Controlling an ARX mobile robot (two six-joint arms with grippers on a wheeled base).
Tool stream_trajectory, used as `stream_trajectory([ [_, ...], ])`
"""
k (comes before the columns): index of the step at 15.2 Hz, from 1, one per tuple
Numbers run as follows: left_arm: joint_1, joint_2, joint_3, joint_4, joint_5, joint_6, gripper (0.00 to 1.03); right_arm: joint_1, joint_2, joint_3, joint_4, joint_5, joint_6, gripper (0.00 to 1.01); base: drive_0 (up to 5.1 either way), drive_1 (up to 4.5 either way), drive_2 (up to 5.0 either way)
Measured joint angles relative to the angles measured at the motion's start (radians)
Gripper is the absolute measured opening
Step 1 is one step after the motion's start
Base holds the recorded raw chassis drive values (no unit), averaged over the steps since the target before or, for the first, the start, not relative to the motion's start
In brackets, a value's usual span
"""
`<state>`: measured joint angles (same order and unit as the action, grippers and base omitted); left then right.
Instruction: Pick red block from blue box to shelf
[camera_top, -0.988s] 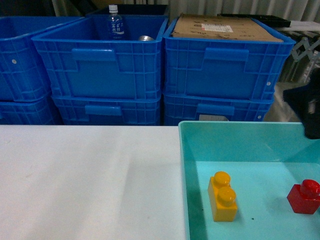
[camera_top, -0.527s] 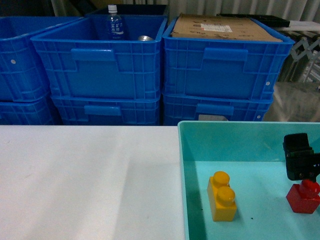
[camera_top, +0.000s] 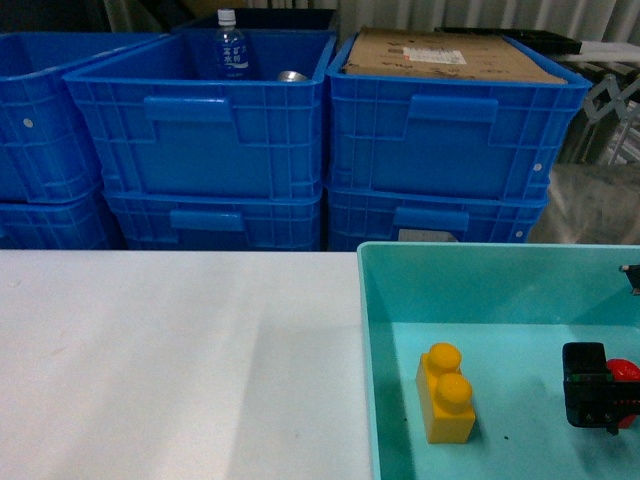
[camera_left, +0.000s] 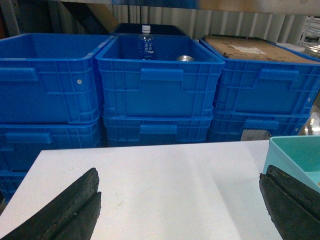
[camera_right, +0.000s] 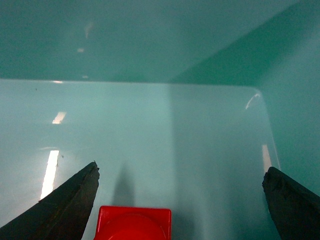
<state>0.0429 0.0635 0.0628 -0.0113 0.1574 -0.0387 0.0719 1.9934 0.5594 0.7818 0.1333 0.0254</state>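
The red block (camera_right: 134, 223) lies on the floor of the blue box (camera_right: 150, 125). It sits between the open fingers of my right gripper (camera_right: 181, 171), close to the left finger and untouched. In the head view one black finger (camera_top: 586, 385) covers most of the red block (camera_top: 627, 369) at the right edge of the blue box (camera_top: 366, 330). My left gripper (camera_left: 178, 175) hangs open over the white table (camera_left: 165, 180) with nothing between its fingers; it does not show in the head view. I cannot make out the shelf for certain.
A yellow-orange two-stud brick (camera_top: 445, 392) lies in the box left of the red block. Dark blue ribbed crates (camera_top: 200, 130) are stacked behind the table; one holds a bottle (camera_top: 231, 45), another cardboard (camera_top: 440, 55). The box's corner (camera_left: 295, 155) is right of my left gripper.
My right gripper has come down from the box's upper right into the box, and its fingers now stand on either side of the red block. The block and yellow brick have not moved.
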Motion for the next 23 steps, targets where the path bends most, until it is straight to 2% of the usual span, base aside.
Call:
stream_trajectory([
  [4,0.0,0.0,0.0,0.0,0.0,0.0,0.98,0.006,0.04,0.004,0.053,0.011,0.004,0.97,0.0,0.0,0.0],
  [6,0.0,0.0,0.0,0.0,0.0,0.0,0.98,-0.004,0.069,0.003,0.034,-0.016,0.026,0.78,0.0,0.0,0.0],
  [10,0.0,0.0,0.0,0.0,0.0,0.0,0.98,-0.013,0.098,-0.027,0.175,-0.039,0.03,0.31,0.0,0.0,0.0],
  [11,0.0,0.0,0.0,0.0,0.0,0.0,0.98,-0.014,0.089,-0.041,0.178,-0.068,0.029,0.29,0.0,0.0,0.0],
  [14,0.0,0.0,0.0,0.0,0.0,0.0,0.98,-0.013,-0.089,-0.05,0.006,-0.132,0.021,0.29,0.0,0.0,0.0],
  [18,0.0,0.0,0.0,0.0,0.0,0.0,0.98,-0.015,-0.473,0.073,-0.263,-0.256,-0.047,0.29,0.0,0.0,0.0],
  [19,0.0,0.0,0.0,0.0,0.0,0.0,0.98,-0.035,-0.547,0.071,-0.296,-0.293,-0.059,0.29,0.0,0.0,0.0],
  [20,0.0,0.0,0.0,0.0,0.0,0.0,0.98,-0.077,-0.622,0.029,-0.232,-0.286,-0.081,0.29,0.0,0.0,0.0],
  [21,0.0,0.0,0.0,0.0,0.0,0.0,0.98,-0.132,-0.703,-0.048,-0.088,-0.237,-0.133,0.29,0.0,0.0,0.0],
  [22,0.0,0.0,0.0,0.0,0.0,0.0,0.98,-0.172,-0.761,-0.126,0.069,-0.196,-0.157,0.29,0.0,0.0,0.0],
  [23,0.0,0.0,0.0,0.0,0.0,0.0,0.98,-0.184,-0.792,-0.179,0.161,-0.198,-0.153,0.29,0.0,0.0,0.0],
])
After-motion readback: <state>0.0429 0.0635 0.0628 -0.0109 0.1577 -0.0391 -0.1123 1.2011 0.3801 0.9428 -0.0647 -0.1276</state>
